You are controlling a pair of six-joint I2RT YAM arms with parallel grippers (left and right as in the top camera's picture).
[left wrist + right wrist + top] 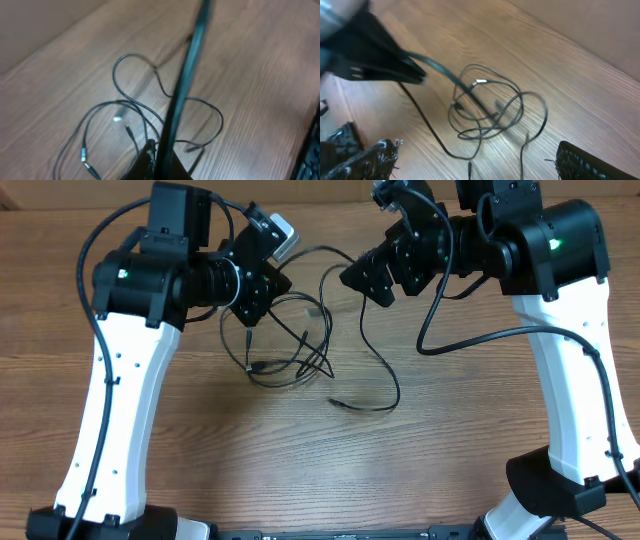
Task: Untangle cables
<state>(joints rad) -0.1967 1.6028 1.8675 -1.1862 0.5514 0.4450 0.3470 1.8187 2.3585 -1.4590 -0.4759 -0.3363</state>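
Observation:
The cables (293, 352) are thin black wires lying in a loose tangle of loops on the wooden table, between my two grippers. One strand trails right to a free plug end (342, 404). My left gripper (258, 298) is shut on one cable and holds it raised above the tangle. In the left wrist view the held cable (187, 65) runs up from the closed jaws (157, 160), with the tangle (140, 110) below. My right gripper (372, 280) is open and empty; its fingers (475, 152) are spread wide above the tangle (490, 110).
The wooden table (200, 450) extends toward the front. Its far edge (330, 188) lies just behind both grippers. The white arm links stand at the left (110, 410) and right (570, 380). In the right wrist view the left gripper (375, 57) is close by.

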